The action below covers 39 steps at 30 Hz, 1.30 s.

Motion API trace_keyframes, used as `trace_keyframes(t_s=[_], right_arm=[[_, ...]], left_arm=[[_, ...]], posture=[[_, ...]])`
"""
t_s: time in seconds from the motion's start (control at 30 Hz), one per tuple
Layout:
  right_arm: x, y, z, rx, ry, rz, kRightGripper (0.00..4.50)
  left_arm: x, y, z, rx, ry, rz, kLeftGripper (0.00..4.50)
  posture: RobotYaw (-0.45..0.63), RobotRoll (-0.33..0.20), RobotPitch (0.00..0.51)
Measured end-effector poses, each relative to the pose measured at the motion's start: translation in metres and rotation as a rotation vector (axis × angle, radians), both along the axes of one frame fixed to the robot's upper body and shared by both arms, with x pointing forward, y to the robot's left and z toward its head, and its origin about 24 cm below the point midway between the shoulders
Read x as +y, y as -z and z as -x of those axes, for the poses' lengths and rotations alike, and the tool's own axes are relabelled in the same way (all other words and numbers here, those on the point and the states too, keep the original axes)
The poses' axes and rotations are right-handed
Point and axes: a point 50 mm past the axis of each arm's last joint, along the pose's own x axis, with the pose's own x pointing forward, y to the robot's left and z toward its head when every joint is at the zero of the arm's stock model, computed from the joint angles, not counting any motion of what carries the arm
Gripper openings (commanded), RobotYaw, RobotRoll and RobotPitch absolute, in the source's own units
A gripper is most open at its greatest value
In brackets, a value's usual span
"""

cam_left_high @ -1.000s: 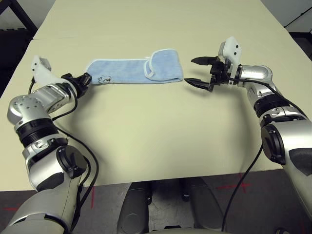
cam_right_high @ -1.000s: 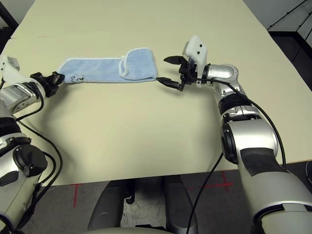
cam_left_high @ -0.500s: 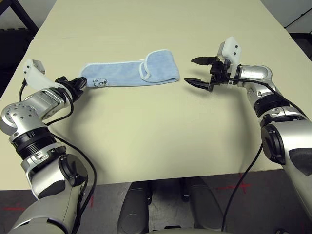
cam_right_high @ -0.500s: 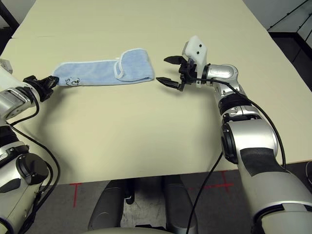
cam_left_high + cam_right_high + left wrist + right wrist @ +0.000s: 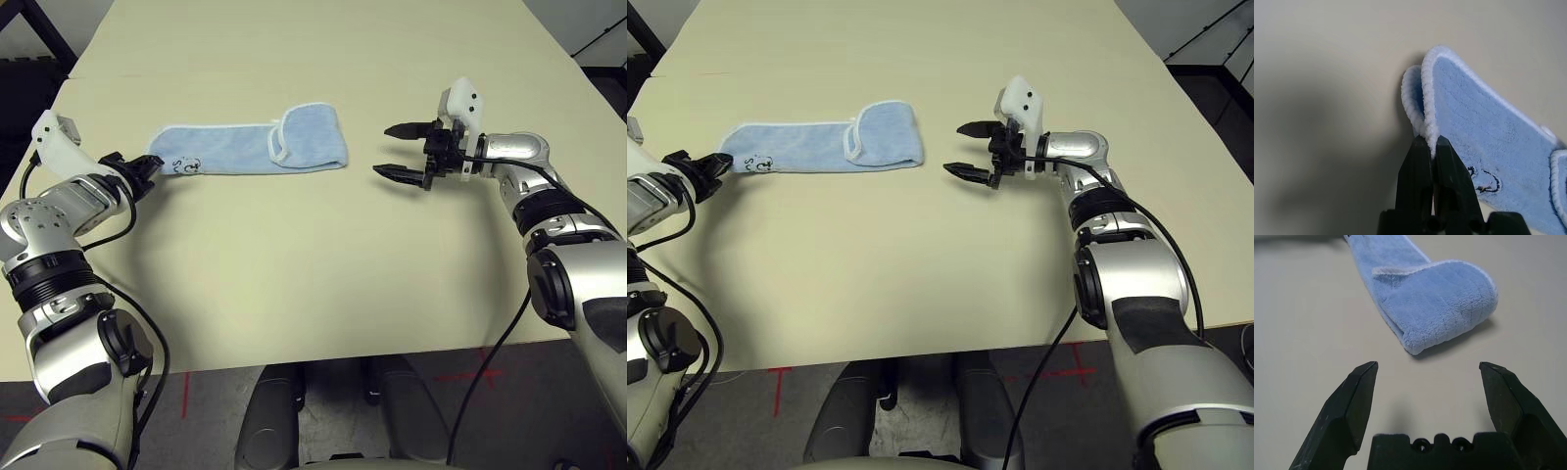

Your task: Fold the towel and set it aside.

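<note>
Blue terry towel (image 5: 250,149) lies as long strip on table (image 5: 294,274), right end doubled over; fold partly done, setting aside pending.
Head view: left gripper (image 5: 143,167) at towel's 9 o'clock, right gripper (image 5: 404,150) at 3 o'clock, apart.
Left wrist: fingers pinch white-edged corner.
Right wrist: jaws spread wide, empty.

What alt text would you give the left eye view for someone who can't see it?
A folded light blue towel lies on a tan table, its left end pinched by the left gripper. The right gripper hovers open just off the towel's right end.
</note>
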Motion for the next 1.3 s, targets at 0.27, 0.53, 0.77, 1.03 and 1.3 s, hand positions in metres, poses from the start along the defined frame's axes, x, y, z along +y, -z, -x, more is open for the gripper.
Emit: trace_keyframes(t_s=[0.27, 0.53, 0.77, 1.03, 1.3], right_arm=[[-0.001, 0.002, 0.001, 0.017, -0.004, -0.045, 4.50], [-0.002, 0.005, 0.001, 0.022, 0.001, -0.044, 4.50], [-0.003, 0.004, 0.001, 0.016, 0.011, -0.044, 4.50], [-0.016, 0.002, 0.003, 0.029, 0.015, -0.043, 4.50], [-0.039, 0.000, 0.011, 0.044, -0.016, -0.039, 4.50]], left_arm=[[-0.005, -0.009, -0.004, -0.012, 0.054, -0.084, 0.04], [-0.035, -0.042, -0.008, -0.110, 0.241, -0.238, 0.04], [-0.094, -0.064, -0.016, -0.222, 0.445, -0.215, 0.04], [-0.135, -0.069, -0.023, -0.245, 0.581, -0.194, 0.04], [-0.142, -0.068, -0.025, -0.237, 0.618, -0.203, 0.04]], posture=[[0.04, 0.000, 0.228], [0.04, 0.000, 0.221], [0.04, 0.000, 0.215], [0.02, 0.000, 0.214], [0.02, 0.000, 0.220]])
